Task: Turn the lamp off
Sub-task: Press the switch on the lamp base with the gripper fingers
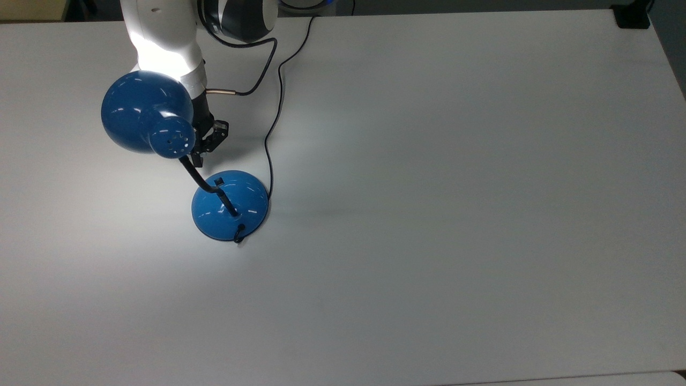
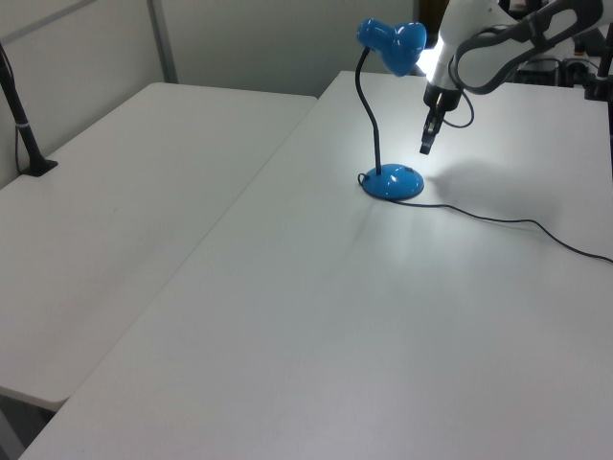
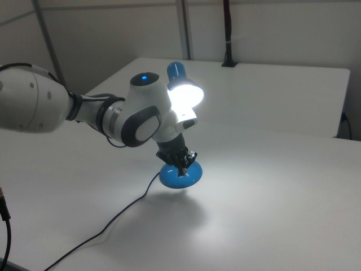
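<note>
**Lamp lit, gripper low beside the base**

The lamp (image 1: 229, 205) stands on the white table (image 1: 455, 187), toward the top view's left. Its round blue base rests flat on the surface. A black gooseneck (image 1: 206, 185) rises from the base and carries the dome shade (image 1: 146, 112), which hangs out over the table away from the base. In the right view the shade (image 3: 186, 90) glows brightly at its mouth and throws a pale patch on the table beneath, so the lamp is on. A small black switch (image 1: 218, 182) sits on the upper side of the base, on the edge nearest the shade in the top view. A thin black cord (image 1: 272, 134) leaves the base and runs off the table's far edge in the top view.

The arm (image 3: 84, 110) reaches in under the shade. The gripper (image 2: 425, 142) points down and hangs above the table, near the base but apart from it; in the left view it lies to the right of the gooseneck and above the base (image 2: 392, 182). In the top view the gripper (image 1: 206, 142) sits partly under the shade, just short of the switch. The fingers look drawn close together and hold nothing.

In the left view a second white table (image 2: 124, 220) adjoins the first.
</note>
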